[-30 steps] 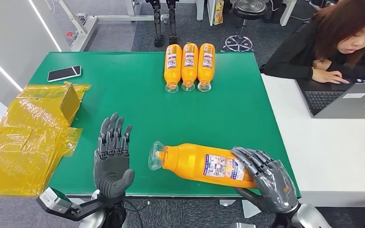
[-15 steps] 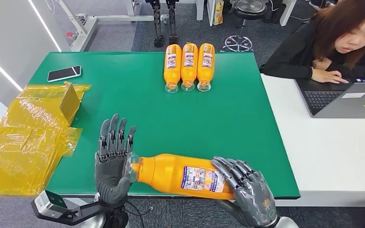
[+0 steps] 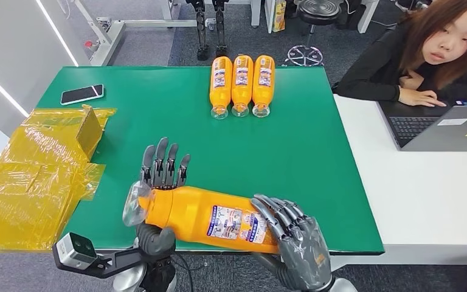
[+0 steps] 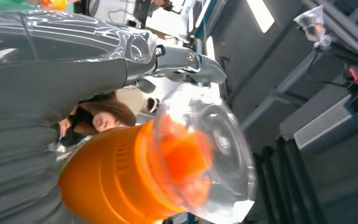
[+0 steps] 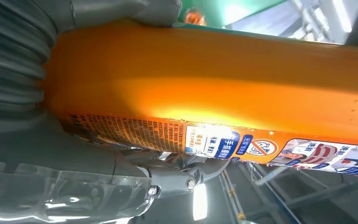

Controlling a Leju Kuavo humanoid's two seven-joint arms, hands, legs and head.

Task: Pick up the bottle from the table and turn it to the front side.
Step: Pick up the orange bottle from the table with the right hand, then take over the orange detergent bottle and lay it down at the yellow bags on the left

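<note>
Since the earlier frame the bottle (image 3: 207, 218) has shifted left along the lower edge of the frame, and the left hand (image 3: 158, 188) has come up behind its neck; the right hand (image 3: 295, 240) grips the bottle's base at lower centre-right, fingers wrapped over the label; the left hand's fingers stand spread behind the clear cap (image 3: 135, 204), and whether it grips cannot be told; three bottles (image 3: 242, 84) lie side by side at upper centre of the green table (image 3: 158, 115).
</note>
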